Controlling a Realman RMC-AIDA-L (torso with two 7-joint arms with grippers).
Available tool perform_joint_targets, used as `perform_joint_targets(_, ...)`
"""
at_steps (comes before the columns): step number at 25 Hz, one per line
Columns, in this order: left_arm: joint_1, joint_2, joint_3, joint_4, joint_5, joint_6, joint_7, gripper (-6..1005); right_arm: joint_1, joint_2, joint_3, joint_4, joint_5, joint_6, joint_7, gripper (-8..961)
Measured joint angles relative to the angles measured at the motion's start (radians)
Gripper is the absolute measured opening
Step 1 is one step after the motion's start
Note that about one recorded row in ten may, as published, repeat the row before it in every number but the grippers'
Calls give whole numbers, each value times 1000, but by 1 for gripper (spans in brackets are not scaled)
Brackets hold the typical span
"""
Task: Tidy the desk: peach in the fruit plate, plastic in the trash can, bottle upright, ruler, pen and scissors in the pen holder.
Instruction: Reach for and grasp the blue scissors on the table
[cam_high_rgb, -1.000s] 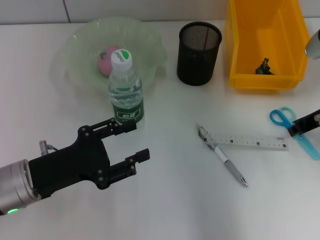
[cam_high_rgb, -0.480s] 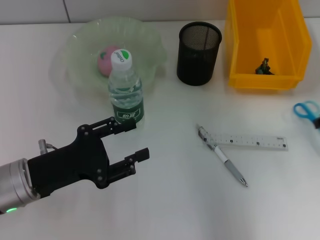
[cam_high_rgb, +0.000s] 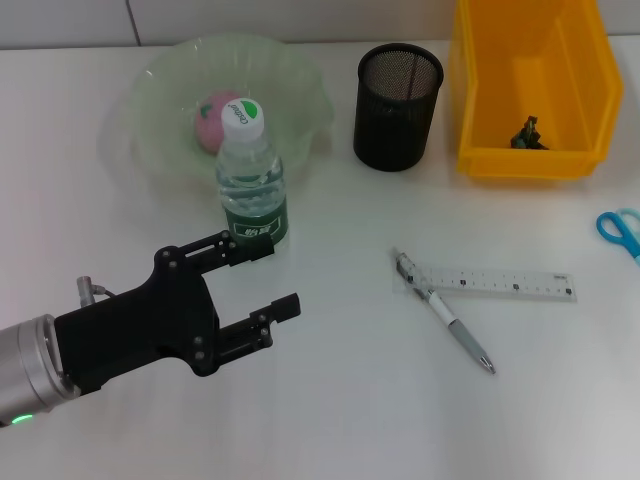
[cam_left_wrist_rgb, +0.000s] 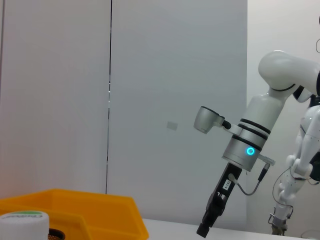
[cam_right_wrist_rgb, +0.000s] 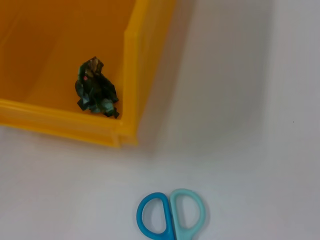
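Right wrist: scissors (cam_right_wrist_rgb: 171, 216), blue/teal handles, flat.

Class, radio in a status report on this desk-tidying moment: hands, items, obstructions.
Left hand open, raised beside upright bottle. Right hand seen only from left wrist view, raised; state unreadable. Scissors at desk's right edge; ruler and pen loose. Pen holder unobstructed.

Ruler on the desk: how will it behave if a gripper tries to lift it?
The ruler looks thin, clear and flat on the table, so probably light, slightly flexible and hard to get under. One end touches the pen, which may get nudged and roll.
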Motion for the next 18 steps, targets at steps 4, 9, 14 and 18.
perform_joint_targets(4, 0, -2, 0, 0, 0, 1, -1, 646, 16, 0, -4, -1, 0, -37, -12, 17)
perform_joint_targets(9, 1, -3, 0, 0, 2, 1, -1, 646, 38, 2, -17, 9, -2, -82, -13, 94)
perform_joint_targets(14, 4, -3, 0, 0, 5, 1, -1, 646, 39, 2, -50, 47, -11, -76, -12, 257)
perform_joint_targets(18, 4, -4, 0, -1, 6, 1, 0, 646, 42, 2, -51, 73, -12, -65, -12, 409)
